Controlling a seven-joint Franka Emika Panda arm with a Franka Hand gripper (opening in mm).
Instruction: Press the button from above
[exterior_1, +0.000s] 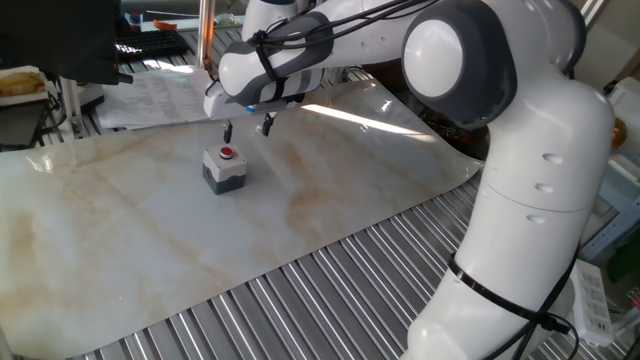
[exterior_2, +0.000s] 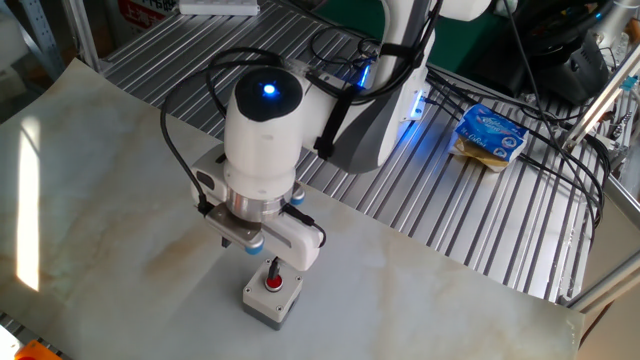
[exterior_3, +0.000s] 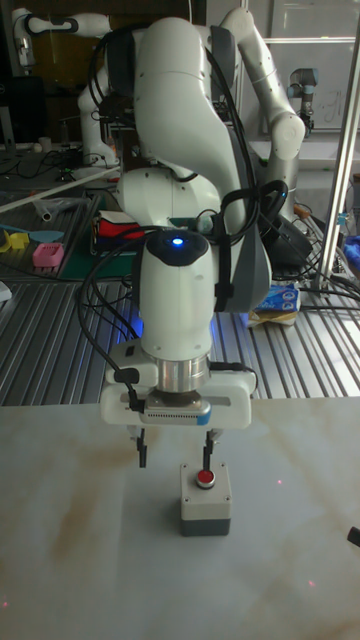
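We note the button (exterior_3: 205, 497) sits on the marbled sheet (exterior_1: 330, 210) laid over the ribbed table (exterior_1: 330, 290), standing upright with its red cap facing up. Nothing is touching it.

The gripper (exterior_3: 174, 440) hangs above the sheet, pointing straight down. In the tall fixed view its two fingers (exterior_3: 142, 447) show a wide gap between them, so we record it as spread apart and holding nothing.

Key relation: the button does not lie under the midpoint of the gripper. In the tall fixed view one finger hangs just above the red cap, nearly in line with it, while the other hangs over bare sheet well off to the side. One fixed view agrees: the gripper (exterior_1: 246, 128) is above and slightly behind the button (exterior_1: 224, 168), with clear air between fingertip and cap. In the other fixed view a dark fingertip appears just above the button (exterior_2: 272, 293), though we cannot tell the gap from that angle.

Our judgement: the approach is nearly lined up and the press itself is not yet made. A straight descent would likely bring that one fingertip onto the cap. The risk is a slight offset, so that the tip catches the housing edge instead.
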